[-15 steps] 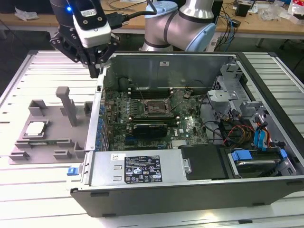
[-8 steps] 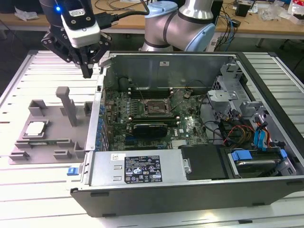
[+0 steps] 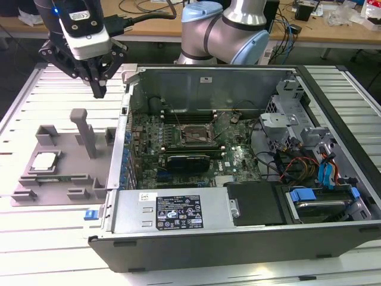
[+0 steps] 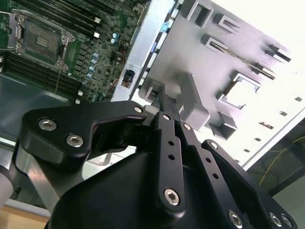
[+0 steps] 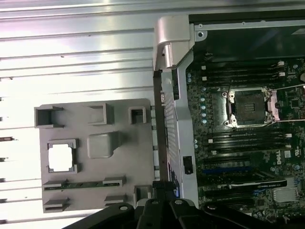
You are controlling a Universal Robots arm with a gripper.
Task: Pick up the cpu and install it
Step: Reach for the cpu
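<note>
The cpu (image 3: 46, 161) is a small pale silvery square lying flat in a recess at the near left of the grey tray (image 3: 68, 179), at the exterior view's left. It also appears as a bright square, the cpu (image 5: 61, 157), in the first wrist view. My gripper (image 3: 98, 90) hangs above the tray's far right corner, well clear of the chip, with its black fingers (image 4: 164, 119) shut together and nothing between them. The open socket (image 3: 196, 136) sits in the middle of the motherboard inside the case, and the socket (image 5: 249, 107) shows with its bracket raised.
The open computer case (image 3: 178, 220) lies to the right of the tray, its metal side wall (image 5: 174, 119) between tray and motherboard. A tall grey post (image 3: 83, 128) rises from the tray. A black card (image 3: 187, 159), cables and drive bays (image 3: 315, 196) crowd the case.
</note>
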